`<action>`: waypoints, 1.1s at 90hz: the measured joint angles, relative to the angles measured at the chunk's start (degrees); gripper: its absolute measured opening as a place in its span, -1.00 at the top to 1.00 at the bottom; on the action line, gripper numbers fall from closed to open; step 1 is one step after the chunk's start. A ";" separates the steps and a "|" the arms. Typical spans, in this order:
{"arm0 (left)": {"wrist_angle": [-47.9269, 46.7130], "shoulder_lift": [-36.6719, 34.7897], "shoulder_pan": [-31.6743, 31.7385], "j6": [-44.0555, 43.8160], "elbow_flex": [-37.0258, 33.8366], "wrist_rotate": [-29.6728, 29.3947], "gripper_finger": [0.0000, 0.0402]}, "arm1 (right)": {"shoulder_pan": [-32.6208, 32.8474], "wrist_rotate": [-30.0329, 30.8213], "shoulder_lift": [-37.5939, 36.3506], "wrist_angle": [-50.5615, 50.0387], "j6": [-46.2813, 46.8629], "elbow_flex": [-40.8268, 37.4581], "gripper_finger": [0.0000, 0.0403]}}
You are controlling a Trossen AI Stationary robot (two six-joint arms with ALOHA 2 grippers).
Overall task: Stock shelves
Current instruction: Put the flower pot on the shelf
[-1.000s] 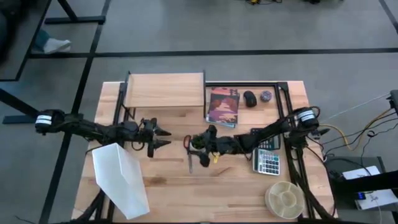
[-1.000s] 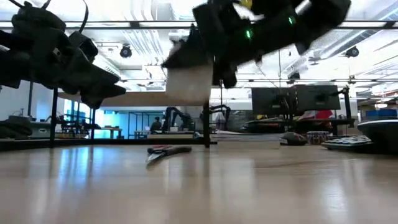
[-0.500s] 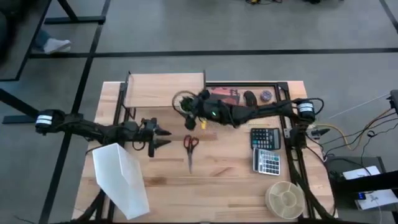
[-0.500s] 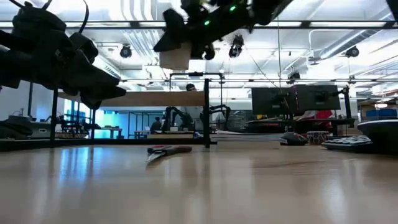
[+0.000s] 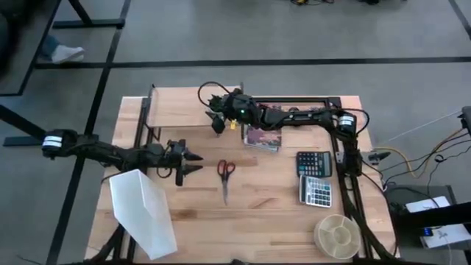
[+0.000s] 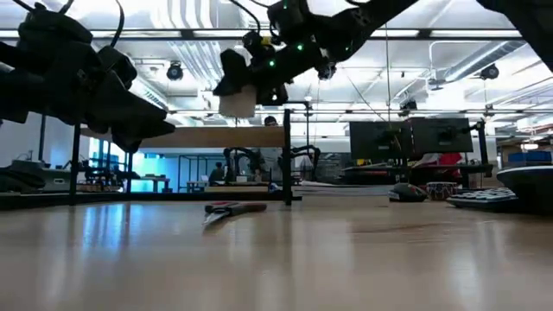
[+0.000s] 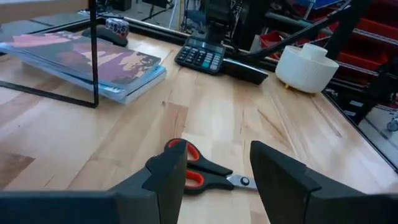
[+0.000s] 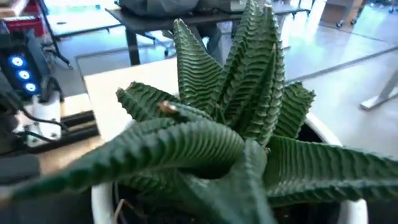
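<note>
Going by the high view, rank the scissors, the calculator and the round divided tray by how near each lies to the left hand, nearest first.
From the left hand:
1. Scissors, just beside it toward the table's middle.
2. Calculator, across on the table's right side.
3. Round divided tray, at the near right corner.

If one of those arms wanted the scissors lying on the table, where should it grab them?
Probably from straight above, closing across the metal blades of the scissors just below the pivot. They lie flat, red loops toward the shelf, blades pointing to the table's near edge. The left end effector, open, hovers just beside them.
</note>
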 joint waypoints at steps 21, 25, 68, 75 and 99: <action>0.36 0.02 0.01 0.00 0.00 -0.02 0.26 | -1.39 0.11 0.04 -0.77 -0.17 -0.02 -0.66; 0.34 0.02 0.01 0.00 0.00 -0.02 0.27 | -1.61 0.11 0.05 -1.07 -0.43 -0.02 -0.65; 0.05 0.02 -0.01 -0.87 0.00 0.57 0.27 | -2.61 0.52 3.84 2.82 -2.33 0.07 -0.69; 0.22 0.02 -0.01 -0.25 0.00 0.53 0.25 | -2.59 0.60 4.23 3.57 -2.42 0.07 -0.72; 0.60 -0.18 -0.01 0.02 0.00 0.50 0.18 | -2.43 0.54 2.90 3.30 -4.77 -0.07 -0.81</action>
